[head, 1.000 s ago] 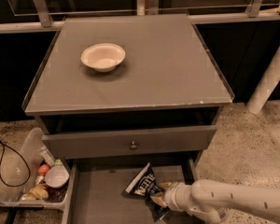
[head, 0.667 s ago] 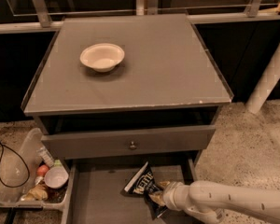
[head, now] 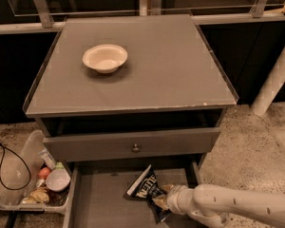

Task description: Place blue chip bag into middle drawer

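Tool (head: 162, 198) sits low inside the middle drawer (head: 99, 201), at the end of the white arm (head: 237, 205) reaching in from the right. Blue chip bag (head: 143, 186) touches the tool's tip and runs up-left of it. It is tilted, one corner raised toward the drawer front (head: 95, 148) above, and its lower end looks to be down on the grey floor. The bag bunches around the tip, so I cannot tell whether the tool clamps the bag or is free of it.

Change over the last second is small. The arm sits a little further left than a second ago, deeper across the drawer. The bag is almost where it was, same tilt, perhaps nudged slightly left. No lift or drop shows.

My reading for the task:
- The carry is over and the bag is within the drawer walls.
- Placement is at or near the release stage.
- Remaining work is letting go and backing out rightward.
- The risk is crinkly film catching on the tool and dragging out with it.

Elsewhere, the cream bowl (head: 105, 58) is well above and left of the tool, on the desk (head: 175, 75). A plastic bin (head: 16, 172) of oddments is far left of the tool, outside the drawer.
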Robot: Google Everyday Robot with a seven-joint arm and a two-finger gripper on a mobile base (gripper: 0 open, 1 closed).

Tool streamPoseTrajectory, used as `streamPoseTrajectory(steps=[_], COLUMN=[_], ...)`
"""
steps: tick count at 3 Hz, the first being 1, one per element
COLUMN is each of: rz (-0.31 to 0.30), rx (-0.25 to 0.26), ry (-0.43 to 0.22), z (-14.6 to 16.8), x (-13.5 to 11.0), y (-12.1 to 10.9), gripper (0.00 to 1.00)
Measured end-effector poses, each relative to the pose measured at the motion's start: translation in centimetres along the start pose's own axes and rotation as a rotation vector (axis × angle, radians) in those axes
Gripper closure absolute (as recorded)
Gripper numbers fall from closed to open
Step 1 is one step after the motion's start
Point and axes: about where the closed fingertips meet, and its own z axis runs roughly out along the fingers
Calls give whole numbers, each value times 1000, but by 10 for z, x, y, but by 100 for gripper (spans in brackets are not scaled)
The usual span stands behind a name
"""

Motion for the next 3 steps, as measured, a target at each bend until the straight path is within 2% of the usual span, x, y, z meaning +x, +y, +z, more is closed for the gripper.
streamPoseTrajectory(steps=[2,3], rz=[0,0], rx=[0,0], ry=[0,0], z=[0,0], x=[0,0], y=[0,0], gripper=[0,0])
